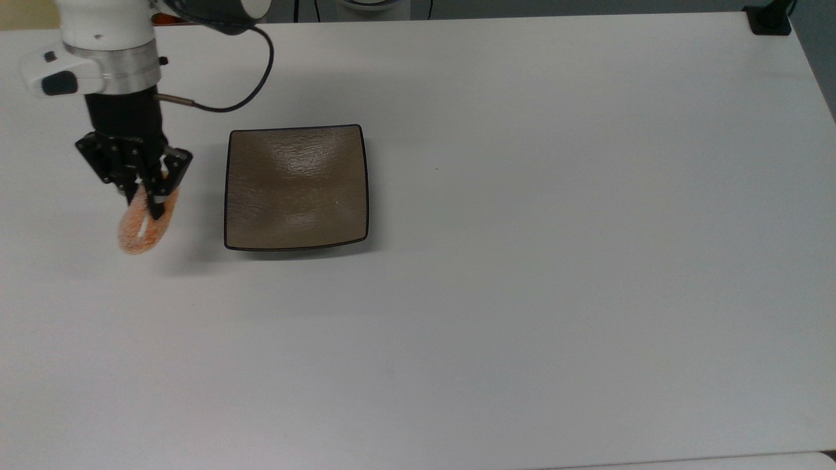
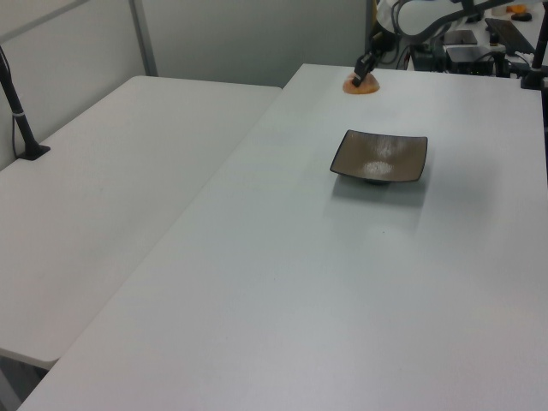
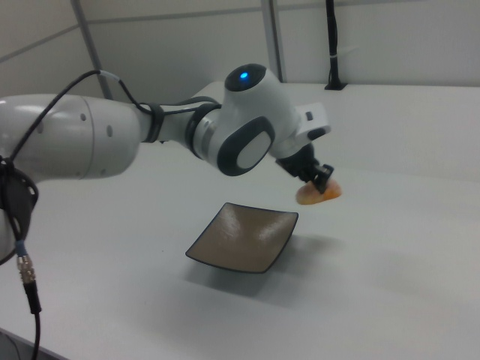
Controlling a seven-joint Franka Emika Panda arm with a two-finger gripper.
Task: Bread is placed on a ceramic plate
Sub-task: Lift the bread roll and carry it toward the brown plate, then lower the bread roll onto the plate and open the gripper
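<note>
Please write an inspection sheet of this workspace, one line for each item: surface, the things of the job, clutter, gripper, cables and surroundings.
Surface: white table, bare apart from the plate.
Job's things: bread held in the air, off to the top view's left of the ceramic plate; the plate holds nothing.
Clutter: nothing seen on the table.
Gripper: the gripper is shut on the bread, pointing downward.
Cables: a black cable hangs in a loop from the wrist, above the table.
Surroundings: a second white table stands at the left view's left; a black post is clamped on it.
</note>
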